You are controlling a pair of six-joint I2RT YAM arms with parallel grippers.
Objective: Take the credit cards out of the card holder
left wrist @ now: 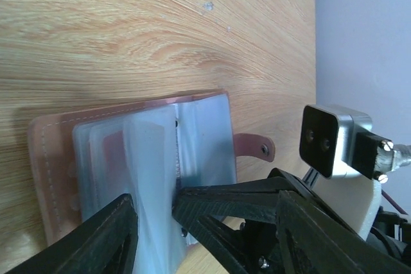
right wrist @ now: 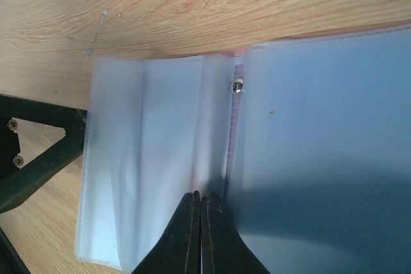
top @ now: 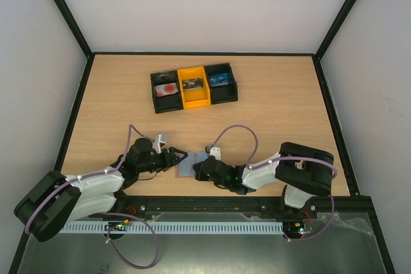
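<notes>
The card holder (top: 191, 162) lies open on the table at the near edge, between my two grippers; it has a pinkish-brown cover (left wrist: 48, 165) and blue-grey clear sleeves (right wrist: 160, 145). The cover shows through one sleeve. My left gripper (left wrist: 205, 216) is open, its fingers (left wrist: 103, 235) either side of an upright sleeve leaf (left wrist: 151, 171). My right gripper (right wrist: 200, 198) is shut, its tip pressed on the sleeves beside the spine. A pale card with a red round mark (top: 167, 88) lies in the tray's left compartment.
A black-and-yellow three-compartment tray (top: 192, 101) stands at the back of the table, with an item in each compartment. The holder's snap tab (left wrist: 255, 147) sticks out toward the right wrist camera (left wrist: 334, 139). Dark frame rails border the table on both sides.
</notes>
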